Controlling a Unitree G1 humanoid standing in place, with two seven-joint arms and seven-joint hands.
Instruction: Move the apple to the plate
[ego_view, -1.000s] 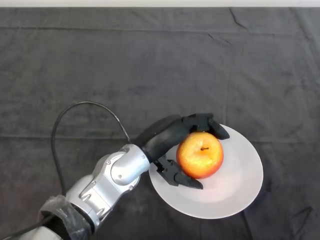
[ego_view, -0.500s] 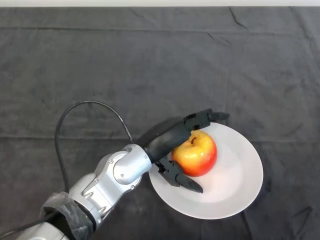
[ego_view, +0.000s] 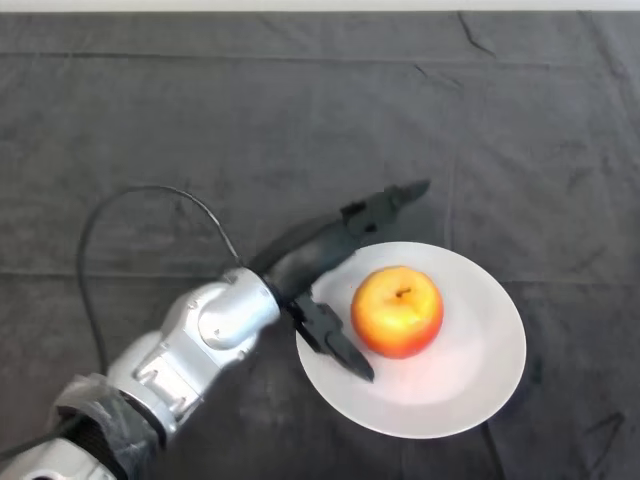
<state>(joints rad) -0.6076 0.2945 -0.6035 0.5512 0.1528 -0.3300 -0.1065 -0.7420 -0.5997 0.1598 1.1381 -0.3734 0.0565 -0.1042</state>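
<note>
A red and yellow apple (ego_view: 397, 310) rests upright on the white plate (ego_view: 475, 370), left of the plate's centre, stem up. My left hand (ego_view: 318, 258) lies just left of the apple and apart from it. Its fingers (ego_view: 385, 203) stretch straight toward the upper right past the plate's rim, and the thumb (ego_view: 340, 345) points down over the plate's left edge. The hand is open and holds nothing.
A dark wrinkled cloth (ego_view: 300, 120) covers the whole table. A pale strip of the table's far edge (ego_view: 320, 6) shows along the top.
My fingers uncurled from the apple and straightened. The hand drew back to the left, leaving the apple resting on the plate.
</note>
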